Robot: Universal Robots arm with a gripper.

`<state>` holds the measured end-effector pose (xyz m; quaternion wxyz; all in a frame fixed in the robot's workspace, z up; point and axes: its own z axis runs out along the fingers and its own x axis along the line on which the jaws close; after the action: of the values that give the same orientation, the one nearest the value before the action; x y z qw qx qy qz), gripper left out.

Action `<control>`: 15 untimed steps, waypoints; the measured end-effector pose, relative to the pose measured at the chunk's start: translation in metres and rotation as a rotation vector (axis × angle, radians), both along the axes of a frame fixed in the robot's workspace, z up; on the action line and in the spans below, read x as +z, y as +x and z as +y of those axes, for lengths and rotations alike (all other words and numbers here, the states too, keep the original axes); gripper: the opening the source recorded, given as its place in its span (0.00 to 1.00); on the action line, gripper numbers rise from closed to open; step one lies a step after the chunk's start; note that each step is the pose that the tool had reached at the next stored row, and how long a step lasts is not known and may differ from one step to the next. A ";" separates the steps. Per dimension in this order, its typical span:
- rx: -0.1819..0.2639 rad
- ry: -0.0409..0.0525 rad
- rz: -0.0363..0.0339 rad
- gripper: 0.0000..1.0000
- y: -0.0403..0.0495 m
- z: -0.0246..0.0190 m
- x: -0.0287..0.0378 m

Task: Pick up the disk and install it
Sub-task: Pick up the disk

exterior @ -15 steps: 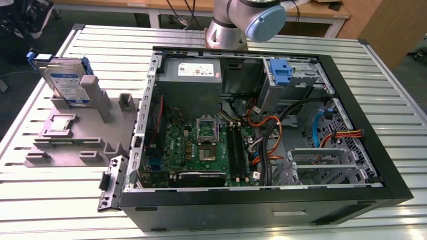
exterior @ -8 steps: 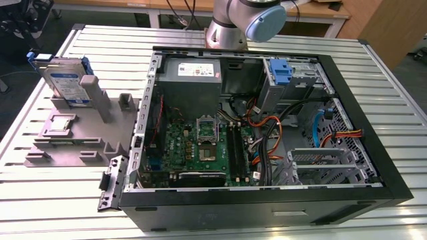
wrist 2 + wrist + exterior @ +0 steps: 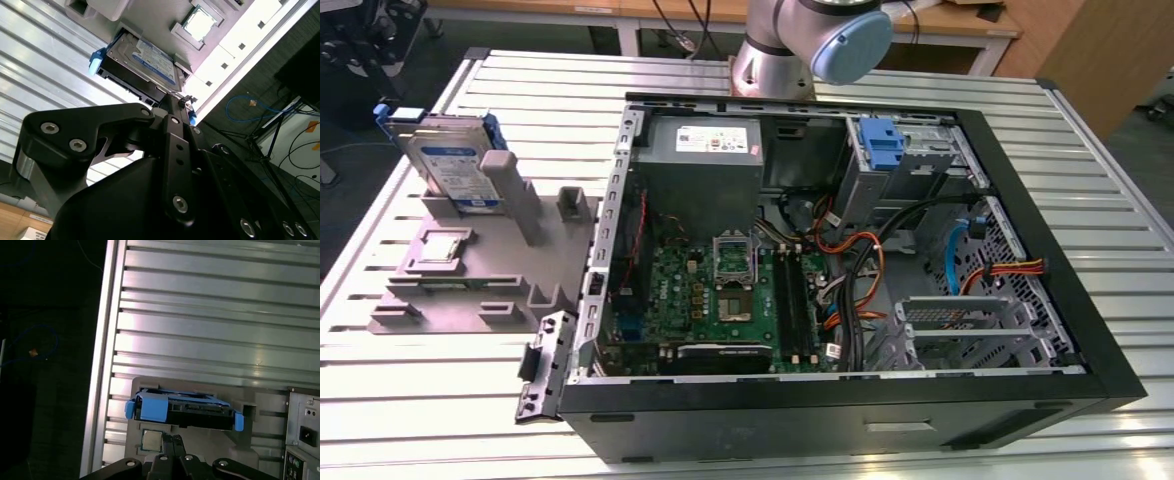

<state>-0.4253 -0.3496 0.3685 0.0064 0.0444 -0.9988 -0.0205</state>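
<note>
- In the exterior view, even light from above gives the slatted table [image 3: 454,400] a pale sheen, while the open computer case [image 3: 854,425] holds soft shadow inside.
- In the second wrist view, glare bleaches the slats and the grey fixture [image 3: 235,45]; my gripper [image 3: 179,100] is a dark bulk.
- In the first wrist view, bright bands streak the slats; the floor [image 3: 50,365] beside them is nearly black.

Slatted table [image 3: 454,400]: computer case [image 3: 854,425], grey fixture [image 3: 454,290]
</note>
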 end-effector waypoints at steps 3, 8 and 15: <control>0.000 0.0000 -0.0001 0.10 0.0000 0.0000 0.0000; 0.011 0.0000 -0.0001 0.10 0.0000 0.0000 0.0000; 0.110 0.0000 0.0000 0.10 0.0000 0.0000 0.0000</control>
<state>-0.4253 -0.3496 0.3685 0.0075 0.0993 -0.9948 -0.0201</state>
